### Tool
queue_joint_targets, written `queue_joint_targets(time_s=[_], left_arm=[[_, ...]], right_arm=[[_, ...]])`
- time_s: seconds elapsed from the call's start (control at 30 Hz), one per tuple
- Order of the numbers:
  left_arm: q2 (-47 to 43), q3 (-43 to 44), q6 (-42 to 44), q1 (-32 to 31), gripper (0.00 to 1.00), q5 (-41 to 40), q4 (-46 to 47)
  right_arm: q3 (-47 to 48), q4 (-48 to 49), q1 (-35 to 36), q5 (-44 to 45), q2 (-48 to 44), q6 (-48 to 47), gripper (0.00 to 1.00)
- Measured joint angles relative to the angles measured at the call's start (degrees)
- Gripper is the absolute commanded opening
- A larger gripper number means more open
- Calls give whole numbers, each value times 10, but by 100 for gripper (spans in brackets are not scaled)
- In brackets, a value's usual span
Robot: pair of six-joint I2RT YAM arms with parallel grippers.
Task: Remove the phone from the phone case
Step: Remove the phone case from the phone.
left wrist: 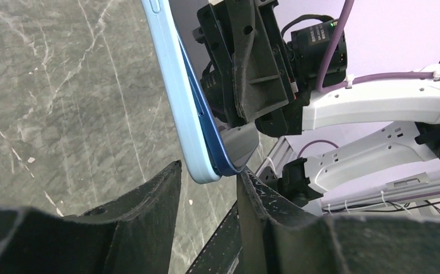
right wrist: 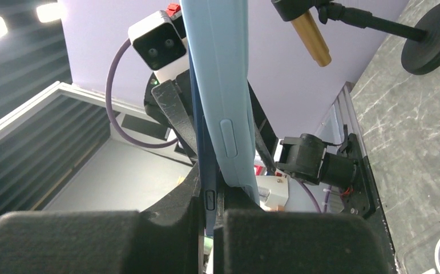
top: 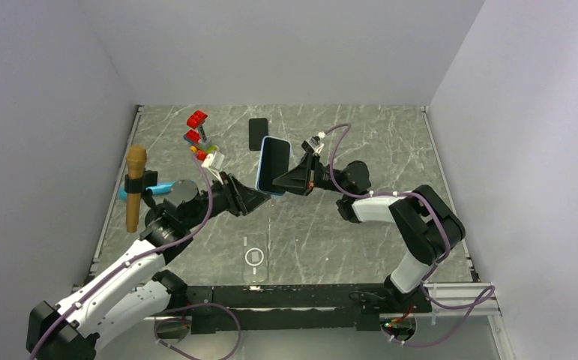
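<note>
Blue phone case (top: 274,161) (corner parted) on phone (left wrist: 216,147) in right gripper (right wrist: 216,200).

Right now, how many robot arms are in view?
2. The left arm reaches in from lower left, the right arm from lower right; both meet at the phone case.

The phone case (top: 274,165) is held above the tabletop (top: 379,142). Behind it a slab (top: 258,133) is laid; toy blocks (top: 199,139) and a microphone (top: 135,187) are set to its left, a spare cover (top: 254,257) before it.
</note>
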Motion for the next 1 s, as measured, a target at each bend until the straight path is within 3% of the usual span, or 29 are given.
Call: queue_joint_targets(time_s=[0.47, 0.87, 0.93, 1.0], left_arm=[[14, -31, -63, -3, 30, -31, 89], [15, -56, -93, -3, 36, -79, 120], [21, -55, -96, -3, 30, -86, 122], [26, -50, -97, -3, 5, -91, 122]], right_arm=[[-2, 1, 4, 43, 0, 30, 0], [-8, 2, 23, 60, 0, 38, 0], [-8, 2, 28, 60, 0, 38, 0], [-8, 2, 33, 60, 0, 35, 0]])
